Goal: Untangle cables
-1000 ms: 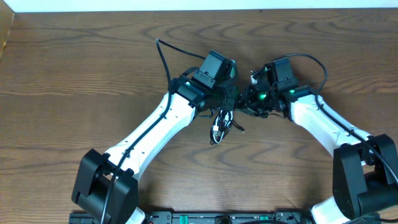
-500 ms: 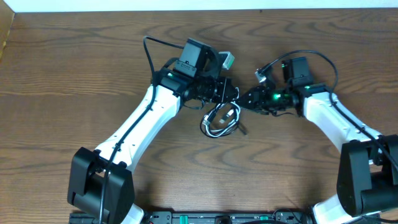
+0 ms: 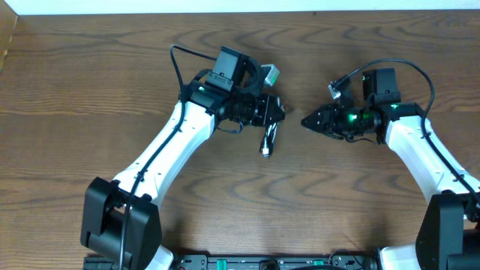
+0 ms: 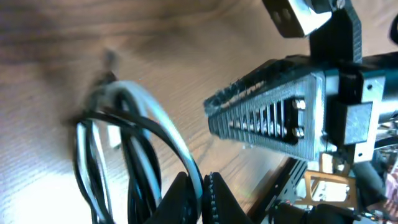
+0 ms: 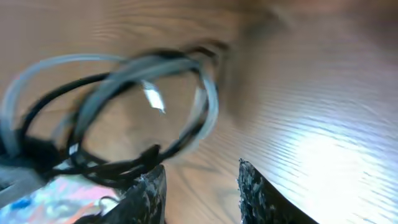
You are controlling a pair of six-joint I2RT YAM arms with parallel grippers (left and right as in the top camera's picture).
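The cables (image 3: pixel 267 140) are a small coil of black and white cords hanging edge-on from my left gripper (image 3: pixel 279 112) well above the table. In the left wrist view the jaws of the left gripper (image 4: pixel 203 190) are shut on a white strand, with the rest of the coil (image 4: pixel 118 155) looping to the left. My right gripper (image 3: pixel 305 121) points at the coil from the right, a short gap away. Its fingers (image 5: pixel 147 194) stand open with only bare wood between them, and the blurred coil (image 5: pixel 124 106) shows ahead of them.
The wooden table (image 3: pixel 90 82) runs all round both arms. A pale wall edge (image 3: pixel 240 6) borders the far side. The right arm's ribbed finger (image 4: pixel 267 118) fills the right side of the left wrist view.
The right gripper opened, let go of the coil and drew back to the right. The left gripper rose slightly with the coil, which now hangs narrow instead of spread.
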